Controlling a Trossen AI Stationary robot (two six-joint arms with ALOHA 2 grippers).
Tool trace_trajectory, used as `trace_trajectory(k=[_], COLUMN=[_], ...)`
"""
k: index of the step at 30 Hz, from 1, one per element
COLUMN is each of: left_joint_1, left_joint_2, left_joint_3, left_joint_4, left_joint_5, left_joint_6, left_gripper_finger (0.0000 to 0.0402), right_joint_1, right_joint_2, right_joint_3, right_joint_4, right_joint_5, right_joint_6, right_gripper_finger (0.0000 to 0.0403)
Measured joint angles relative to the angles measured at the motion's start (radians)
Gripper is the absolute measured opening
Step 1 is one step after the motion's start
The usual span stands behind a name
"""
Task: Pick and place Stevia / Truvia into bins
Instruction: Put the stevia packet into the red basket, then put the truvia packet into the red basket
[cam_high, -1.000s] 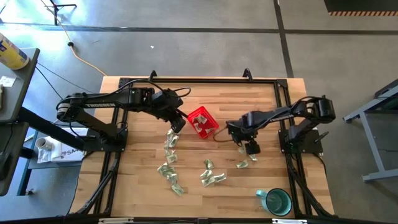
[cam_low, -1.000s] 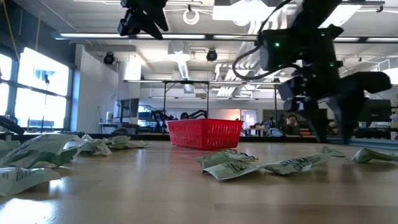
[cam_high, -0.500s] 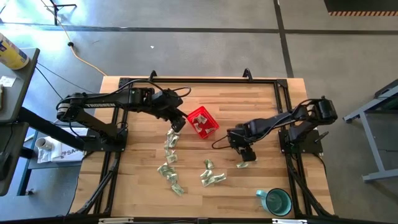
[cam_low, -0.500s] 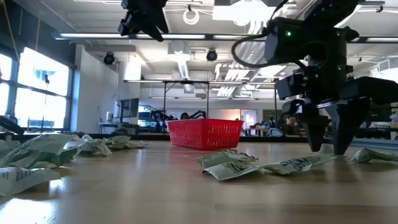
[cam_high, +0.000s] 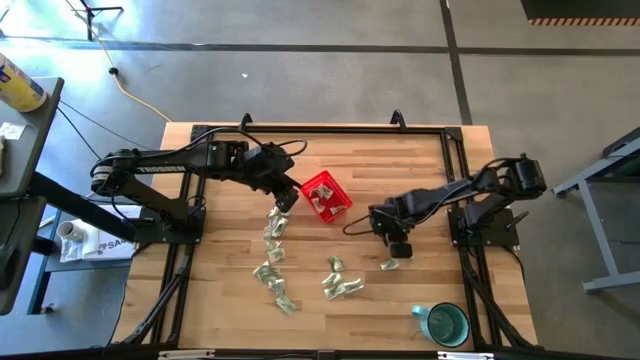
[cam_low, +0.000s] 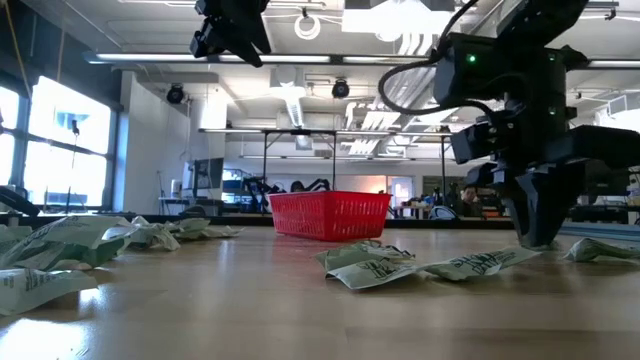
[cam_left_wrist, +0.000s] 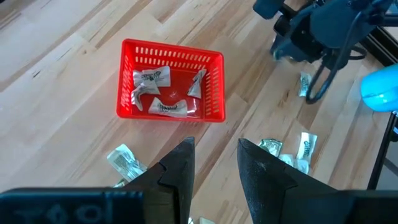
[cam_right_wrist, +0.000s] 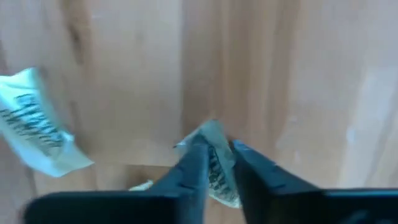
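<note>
On the wood table (cam_high: 430, 160), high view: right gripper (cam_high: 398, 251) down at a sweetener packet (cam_high: 389, 264) right of the red basket (cam_high: 326, 196); left gripper (cam_high: 285, 198) parked beside basket, waiting.
Low view: right fingers reaching table level, nearly together.
Left wrist view: left fingers slightly apart, empty; basket holding several packets.
Right wrist view: fingers pinched on packet (cam_right_wrist: 216, 162), likely for lifting toward basket.

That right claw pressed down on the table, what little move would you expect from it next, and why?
Probably lift straight up. The right claw is down at the wooden table, its fingers closed on a sweetener packet. The red basket, already holding a few packets, sits off toward the left claw, so the packet must clear the table first.
</note>
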Motion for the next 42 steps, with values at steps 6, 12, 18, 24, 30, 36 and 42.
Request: trace_trajectory(k=[6, 12, 18, 24, 30, 36, 42], left_joint_1=[0.000, -0.012, -0.093, -0.156, -0.159, -0.158, -0.158], left_joint_2=[0.000, 0.000, -0.003, -0.010, -0.011, -0.008, -0.003], left_joint_3=[0.000, 0.000, 0.000, 0.000, 0.000, 0.000, 0.000], left_joint_4=[-0.038, -0.174, -0.303, -0.339, -0.380, -0.359, -0.334], left_joint_5=[0.000, -0.043, -0.138, -0.173, -0.176, -0.184, -0.198], left_joint_6=[0.010, 0.004, -0.049, -0.101, -0.157, -0.157, -0.150], left_gripper_finger=[0.0154, 0.0154, 0.0154, 0.0154, 0.0154, 0.0154, 0.0154], right_joint_1=[-0.034, -0.107, -0.198, -0.242, -0.236, -0.172, -0.098], right_joint_2=[-0.008, -0.014, 0.032, 0.220, 0.297, 0.216, 0.028], right_joint_3=[0.121, 0.340, 0.497, 0.633, 0.721, 0.718, 0.450], right_joint_4=[-0.021, 0.022, 0.156, 0.125, -0.041, -0.250, -0.356], right_joint_5=[0.093, 0.160, 0.086, -0.115, -0.101, 0.079, 0.101], right_joint_6=[0.058, 0.019, 0.020, 0.081, 0.076, -0.015, -0.006], right_gripper_finger=[0.0015, 0.0005, 0.0002, 0.0043, 0.0144, 0.0248, 0.0288])
